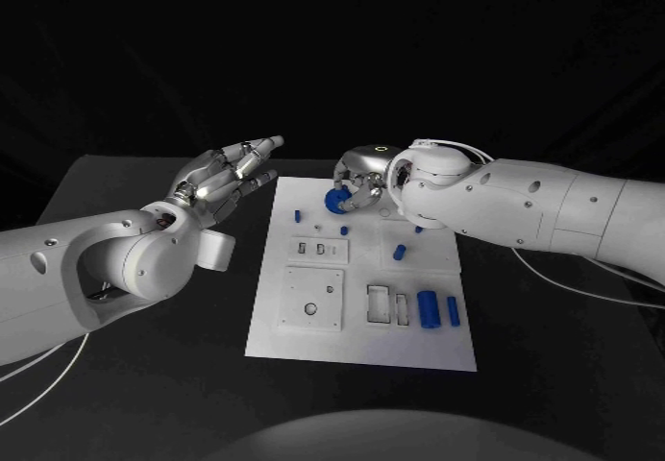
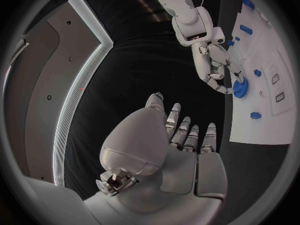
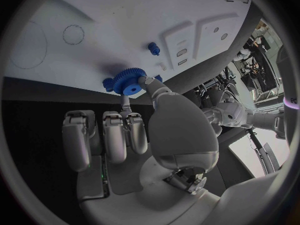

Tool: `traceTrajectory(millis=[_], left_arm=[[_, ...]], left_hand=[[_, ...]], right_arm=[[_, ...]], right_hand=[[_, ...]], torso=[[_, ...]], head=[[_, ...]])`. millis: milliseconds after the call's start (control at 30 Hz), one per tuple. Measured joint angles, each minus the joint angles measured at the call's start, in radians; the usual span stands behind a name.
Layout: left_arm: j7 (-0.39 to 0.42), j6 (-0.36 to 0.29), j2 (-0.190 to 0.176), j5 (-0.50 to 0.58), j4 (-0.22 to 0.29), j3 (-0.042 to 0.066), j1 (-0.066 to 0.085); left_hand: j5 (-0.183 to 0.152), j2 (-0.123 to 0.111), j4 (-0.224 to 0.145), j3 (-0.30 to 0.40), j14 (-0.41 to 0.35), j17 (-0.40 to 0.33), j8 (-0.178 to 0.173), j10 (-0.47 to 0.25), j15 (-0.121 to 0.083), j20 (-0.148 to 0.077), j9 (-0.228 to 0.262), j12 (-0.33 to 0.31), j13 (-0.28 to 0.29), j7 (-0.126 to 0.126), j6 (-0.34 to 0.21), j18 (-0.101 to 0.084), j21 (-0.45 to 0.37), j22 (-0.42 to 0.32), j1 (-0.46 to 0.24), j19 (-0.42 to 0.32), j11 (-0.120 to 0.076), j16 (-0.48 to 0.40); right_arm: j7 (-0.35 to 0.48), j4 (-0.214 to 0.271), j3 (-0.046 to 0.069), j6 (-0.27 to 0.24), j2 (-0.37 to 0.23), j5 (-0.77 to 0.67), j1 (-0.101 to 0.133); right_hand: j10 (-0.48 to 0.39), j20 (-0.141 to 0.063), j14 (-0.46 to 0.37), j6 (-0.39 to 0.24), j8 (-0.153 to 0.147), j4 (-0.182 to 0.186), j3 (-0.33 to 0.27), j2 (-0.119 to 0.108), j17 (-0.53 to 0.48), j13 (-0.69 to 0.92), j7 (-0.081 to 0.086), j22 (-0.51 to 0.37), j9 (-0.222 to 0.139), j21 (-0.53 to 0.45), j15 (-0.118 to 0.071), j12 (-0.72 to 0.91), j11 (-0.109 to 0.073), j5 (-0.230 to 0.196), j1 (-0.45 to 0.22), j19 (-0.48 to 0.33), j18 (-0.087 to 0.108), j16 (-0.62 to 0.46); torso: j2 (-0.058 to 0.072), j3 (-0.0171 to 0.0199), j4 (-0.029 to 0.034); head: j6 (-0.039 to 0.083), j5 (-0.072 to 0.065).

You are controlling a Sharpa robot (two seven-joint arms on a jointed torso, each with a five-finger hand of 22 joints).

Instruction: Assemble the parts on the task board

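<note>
No writing or labels can be read on anything here. Nearest the robot on the white task board point(image 1: 363, 336), a thick blue cylinder point(image 1: 429, 308) and a thinner blue pin point(image 1: 452, 309) lie side by side next to an oblong slot, with a square raised plate point(image 1: 313, 299) bearing a round hole to their left. Farther up sit a smaller plate with two rectangular sockets point(image 1: 320, 251), a short blue peg point(image 1: 399, 253), and small blue pegs near the far edge. At the far end, the right hand point(image 1: 363, 188) pinches a blue gear point(image 3: 127, 82) between thumb and a finger, just over the board; its other fingers are curled in. The left hand point(image 1: 226, 176) hovers beside the board's left edge over the black table point(image 1: 166, 403), fingers spread, holding nothing.
</note>
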Motion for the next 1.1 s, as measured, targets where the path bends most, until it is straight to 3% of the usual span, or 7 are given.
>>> traceTrajectory(millis=[267, 433, 600, 833, 933, 1067, 1100], left_arm=[[-0.001, 0.0, -0.001, 0.0, 0.0, 0.0, 0.0], [-0.002, 0.0, -0.001, 0.0, 0.0, 0.0, 0.0], [-0.003, 0.0, -0.001, 0.0, 0.0, 0.0, 0.0], [-0.004, 0.0, -0.001, 0.0, 0.0, 0.0, 0.0], [-0.005, 0.0, -0.001, 0.0, 0.001, 0.0, 0.0], [-0.005, 0.0, -0.001, 0.0, 0.001, 0.0, 0.0], [-0.005, 0.0, -0.001, 0.0, 0.001, 0.0, 0.0]], left_hand=[[0.0, 0.0, 0.0, 0.0, 0.0, 0.0, 0.0, 0.0, 0.0, 0.0, 0.0, 0.0, 0.0, 0.0, 0.0, 0.0, 0.0, 0.0, 0.0, 0.0, 0.0, 0.0], [0.0, 0.0, 0.0, 0.0, 0.0, 0.0, 0.0, 0.0, 0.0, 0.0, 0.0, 0.0, 0.0, 0.0, 0.0, 0.0, 0.0, 0.0, 0.0, 0.0, 0.0, 0.0], [0.0, 0.0, 0.0, 0.0, 0.0, 0.0, 0.0, 0.0, 0.0, 0.0, 0.0, 0.0, 0.0, 0.0, 0.0, 0.0, 0.0, 0.0, 0.0, 0.0, 0.0, 0.0], [0.0, -0.004, 0.0, 0.0, 0.0, 0.0, 0.0, 0.0, 0.0, 0.0, 0.0, 0.0, 0.0, 0.0, 0.0, 0.0, 0.0, 0.001, 0.004, 0.0, 0.0, 0.004], [0.0, -0.004, 0.0, 0.0, 0.0, 0.0, 0.0, 0.0, 0.0, 0.0, 0.0, 0.0, 0.001, 0.0, 0.0, 0.0, 0.0, 0.001, 0.004, 0.0, 0.0, 0.004], [0.0, -0.004, 0.0, 0.0, 0.0, 0.0, 0.0, 0.0, 0.0, 0.0, 0.0, 0.0, 0.001, 0.0, 0.0, 0.0, 0.0, 0.001, 0.004, 0.0, 0.0, 0.004], [0.0, -0.004, 0.0, 0.0, 0.0, 0.0, 0.0, 0.0, 0.0, 0.0, 0.0, 0.0, 0.001, 0.0, 0.0, 0.0, 0.0, 0.001, 0.004, 0.0, 0.0, 0.004]], right_arm=[[0.001, -0.029, 0.001, 0.01, 0.019, 0.002, -0.009], [0.001, -0.037, 0.001, 0.015, 0.023, 0.002, -0.013], [0.001, -0.04, 0.001, 0.02, 0.024, 0.002, -0.016], [0.001, -0.041, 0.0, 0.027, 0.023, 0.003, -0.019], [0.002, -0.04, 0.0, 0.027, 0.02, 0.003, -0.019], [0.005, -0.033, 0.0, 0.025, 0.012, 0.004, -0.02], [0.005, -0.032, 0.0, 0.025, 0.011, 0.004, -0.02]], right_hand=[[0.0, 0.0, 0.0, 0.0, -0.006, -0.001, 0.007, 0.0, 0.0, 0.0, 0.0, 0.0, 0.0, 0.0, 0.0, 0.0, 0.0, -0.002, 0.0, 0.0, 0.0, 0.0], [0.002, 0.001, 0.0, 0.0, -0.05, 0.001, 0.024, 0.0, 0.0, 0.0, 0.0, 0.0, -0.007, -0.004, 0.0, 0.0, 0.005, -0.003, 0.0, 0.001, 0.0, 0.0], [0.0, 0.004, 0.0, -0.002, -0.134, 0.004, 0.046, 0.0, 0.001, 0.0, -0.018, 0.0, -0.076, -0.009, 0.0, 0.0, 0.015, -0.003, 0.0, 0.004, 0.0, 0.0], [0.0, 0.007, 0.0, -0.081, -0.242, -0.004, 0.062, -0.01, 0.001, 0.0, -0.018, 0.001, -0.168, -0.009, 0.0, 0.0, 0.015, -0.001, -0.011, 0.007, 0.0, 0.0], [0.0, 0.007, 0.0, -0.133, -0.257, -0.004, 0.062, -0.01, 0.001, 0.0, -0.027, 0.001, -0.207, -0.013, 0.0, 0.0, 0.015, -0.029, -0.011, 0.007, 0.0, 0.0], [0.0, 0.007, 0.0, -0.29, -0.266, 0.0, 0.043, -0.016, 0.001, 0.0, -0.042, 0.001, -0.314, -0.023, 0.0, 0.0, 0.004, -0.127, -0.016, 0.007, 0.0, 0.0], [0.0, 0.006, 0.0, -0.3, -0.266, 0.001, 0.041, -0.016, 0.001, 0.0, -0.043, 0.001, -0.321, -0.023, 0.0, 0.0, 0.003, -0.133, -0.016, 0.006, 0.0, 0.0]], torso=[[0.0, 0.0006, -0.0007], [0.0, 0.0006, -0.0007], [-0.001, 0.0006, -0.0008], [-0.001, 0.0006, -0.0011], [-0.001, 0.0006, -0.0012], [-0.001, 0.0006, -0.0011], [-0.001, 0.0006, -0.0011]], head=[[-0.002, -0.001], [-0.003, -0.001], [-0.005, -0.001], [-0.005, 0.0], [-0.005, 0.0], [-0.005, 0.001], [-0.006, 0.001]])
